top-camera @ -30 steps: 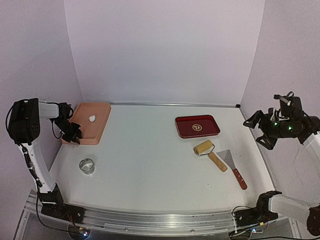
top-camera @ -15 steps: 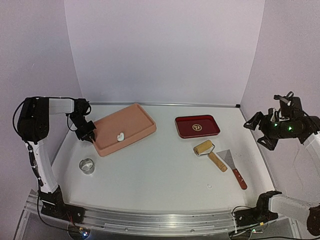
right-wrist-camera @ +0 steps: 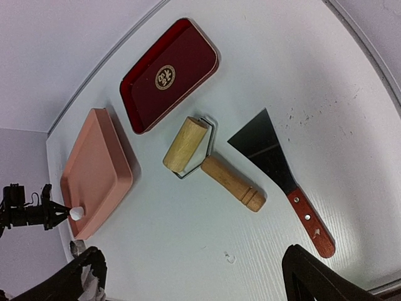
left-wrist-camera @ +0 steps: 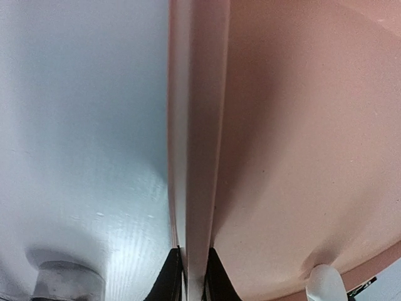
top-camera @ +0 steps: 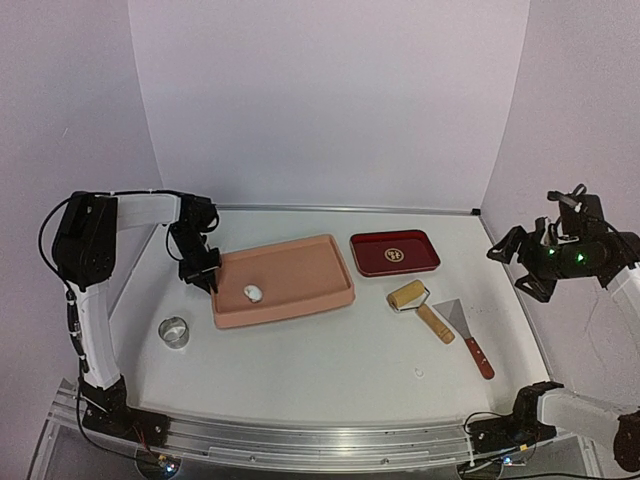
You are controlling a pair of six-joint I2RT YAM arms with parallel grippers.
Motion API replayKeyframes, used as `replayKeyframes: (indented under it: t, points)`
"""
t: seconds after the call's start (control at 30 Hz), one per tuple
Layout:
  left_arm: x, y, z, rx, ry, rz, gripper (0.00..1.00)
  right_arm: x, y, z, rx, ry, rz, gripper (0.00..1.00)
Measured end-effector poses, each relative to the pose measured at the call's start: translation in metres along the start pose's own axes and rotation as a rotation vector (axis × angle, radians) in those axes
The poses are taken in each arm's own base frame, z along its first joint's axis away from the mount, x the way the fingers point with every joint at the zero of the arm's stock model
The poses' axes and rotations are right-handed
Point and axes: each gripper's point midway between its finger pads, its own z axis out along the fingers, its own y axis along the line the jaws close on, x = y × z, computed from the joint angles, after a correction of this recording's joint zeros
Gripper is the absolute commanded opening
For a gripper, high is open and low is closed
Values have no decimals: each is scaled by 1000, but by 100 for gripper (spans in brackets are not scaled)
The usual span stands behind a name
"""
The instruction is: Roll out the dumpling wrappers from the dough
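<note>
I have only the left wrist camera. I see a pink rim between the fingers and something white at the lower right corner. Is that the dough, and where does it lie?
Observer: Most likely, yes. From above, the dough is one small lump inside the pink tray, near the end that the left gripper pinches.
Operator: Where is the tool for rolling?
Observer: The rolling pin lies on the table, right of the pink tray, on the near side of the red tray, with the scraper beside it.
Operator: Does the right arm hold anything?
Observer: No. The right gripper is open and empty, raised above the table's right side.
</note>
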Motion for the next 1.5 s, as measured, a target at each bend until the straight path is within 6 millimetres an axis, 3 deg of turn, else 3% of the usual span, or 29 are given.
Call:
replayKeyframes:
  t: [0.13,0.37,0.5,0.8,0.97,1.17,1.37,1.5]
  points:
    - [28,-21,10,-27,54,91,3,3,3,0,-18,16,-15,98]
    - [60,-45,25,-72,96,170,3,16,3,12,-34,102,-39,98]
    - [73,-53,30,-80,109,173,4,29,-3,24,-27,187,-38,98]
    - [93,-56,36,-104,138,182,5,44,-7,28,-45,237,-90,98]
    - [96,-53,37,-115,147,171,21,55,-22,37,4,259,-110,98]
    - [106,-44,37,-138,175,146,34,50,-22,48,28,224,-134,96]
    - [107,-41,36,-152,179,131,52,76,-17,92,121,333,-271,90]
    - [105,-40,32,-162,156,137,56,90,-14,113,167,367,-344,87]
